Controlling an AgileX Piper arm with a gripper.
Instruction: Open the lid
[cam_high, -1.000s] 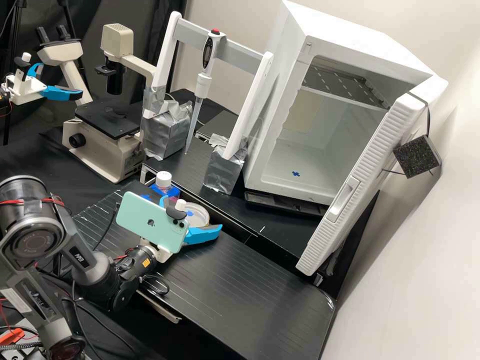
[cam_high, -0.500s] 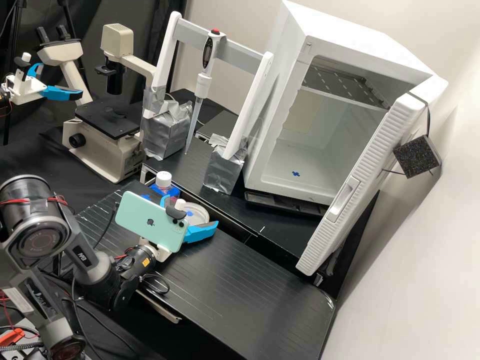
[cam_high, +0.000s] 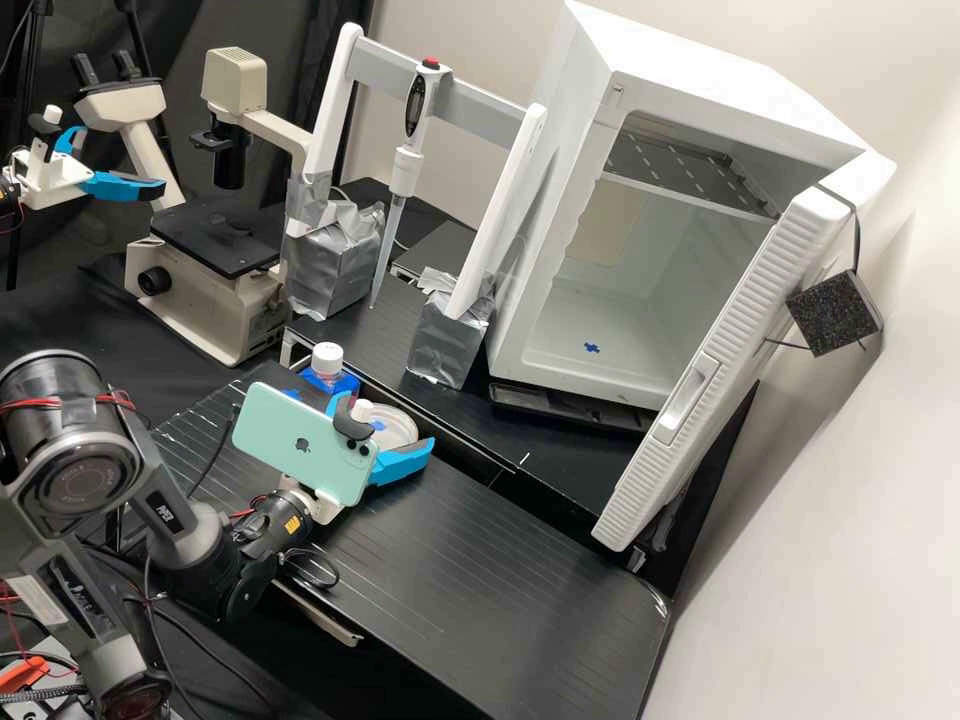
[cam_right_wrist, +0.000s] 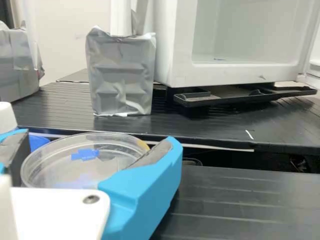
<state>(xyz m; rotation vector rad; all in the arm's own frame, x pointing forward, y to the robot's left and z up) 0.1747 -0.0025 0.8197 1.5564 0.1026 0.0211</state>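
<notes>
One claw with fingers well apart, a clear round dish between them (any actual grip unclear).

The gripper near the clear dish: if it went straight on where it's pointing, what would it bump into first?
Probably the clear round dish, which lies right at the gripper. I can't tell whether they already touch, since depth is unclear.

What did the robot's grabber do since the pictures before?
The gripper brought its blue fingers closer together, one on each side of the round clear dish. I can't tell if they pinch it. The bottle and big white box stayed put.
</notes>
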